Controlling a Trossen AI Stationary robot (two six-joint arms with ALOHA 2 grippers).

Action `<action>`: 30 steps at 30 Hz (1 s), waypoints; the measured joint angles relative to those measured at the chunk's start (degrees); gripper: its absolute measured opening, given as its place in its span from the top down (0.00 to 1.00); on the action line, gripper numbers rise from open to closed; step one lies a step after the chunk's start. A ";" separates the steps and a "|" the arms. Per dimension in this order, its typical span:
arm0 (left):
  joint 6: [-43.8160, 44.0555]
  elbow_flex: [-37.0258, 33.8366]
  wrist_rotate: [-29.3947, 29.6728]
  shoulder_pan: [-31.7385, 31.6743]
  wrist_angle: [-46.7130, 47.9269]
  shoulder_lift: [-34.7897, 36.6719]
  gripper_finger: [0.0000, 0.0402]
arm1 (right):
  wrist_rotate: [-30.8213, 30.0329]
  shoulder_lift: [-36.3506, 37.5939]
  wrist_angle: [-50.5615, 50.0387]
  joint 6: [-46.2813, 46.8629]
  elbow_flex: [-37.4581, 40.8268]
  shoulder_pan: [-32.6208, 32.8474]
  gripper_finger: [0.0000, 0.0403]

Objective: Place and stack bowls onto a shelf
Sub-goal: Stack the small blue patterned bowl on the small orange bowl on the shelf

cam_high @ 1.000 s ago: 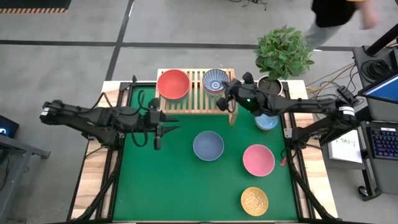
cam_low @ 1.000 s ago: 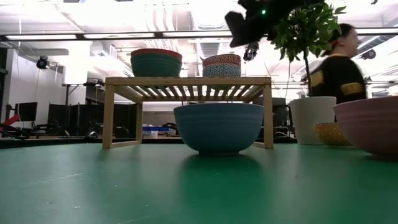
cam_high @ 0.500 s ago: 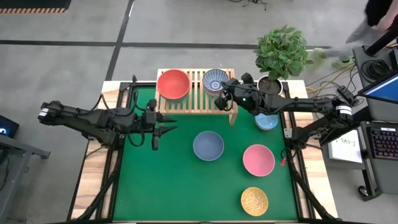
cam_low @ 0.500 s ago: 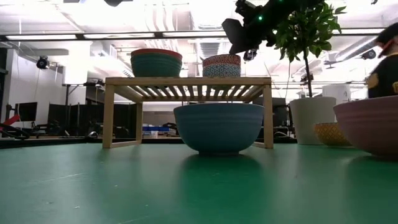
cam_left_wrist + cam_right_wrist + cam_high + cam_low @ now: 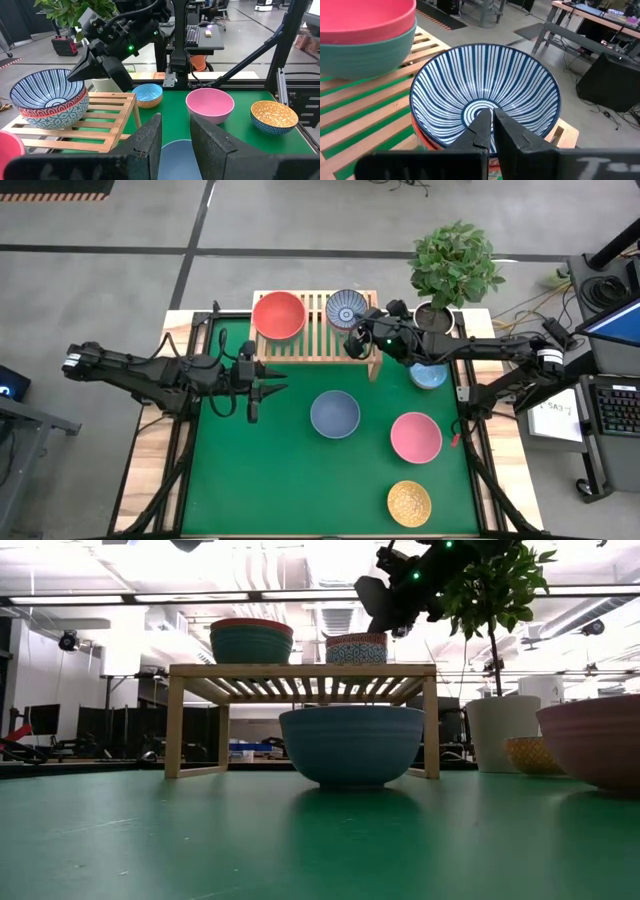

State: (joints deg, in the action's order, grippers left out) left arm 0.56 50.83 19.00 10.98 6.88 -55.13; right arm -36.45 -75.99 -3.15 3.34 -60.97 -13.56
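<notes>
Green worktop carries four loose bowls; the shelf at its far edge holds two stacks. The right gripper, fingers together and empty, has drifted left over the striped bowl. The left gripper waits, fingers apart.

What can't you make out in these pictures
- Light blue bowl, high view: partly hidden under the right arm.
- Green bowl, high view: covered by the red bowl nested in it.
- Yellow bowl, low view: partly hidden behind the pink bowl, which the frame edge crops.
</notes>
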 joint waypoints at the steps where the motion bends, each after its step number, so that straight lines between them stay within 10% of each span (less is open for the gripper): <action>1: 0.00 0.00 -0.01 0.08 -0.08 0.00 0.79 | 0.00 0.04 0.04 -0.13 0.00 0.00 0.98; 30: -1.89 0.02 -0.03 0.46 -0.39 0.13 0.79 | 0.46 0.44 3.21 -2.78 -0.52 -6.47 0.98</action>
State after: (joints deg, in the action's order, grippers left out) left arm -1.33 50.85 18.96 11.44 6.49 -55.01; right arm -35.99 -75.55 0.06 0.56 -61.49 -20.03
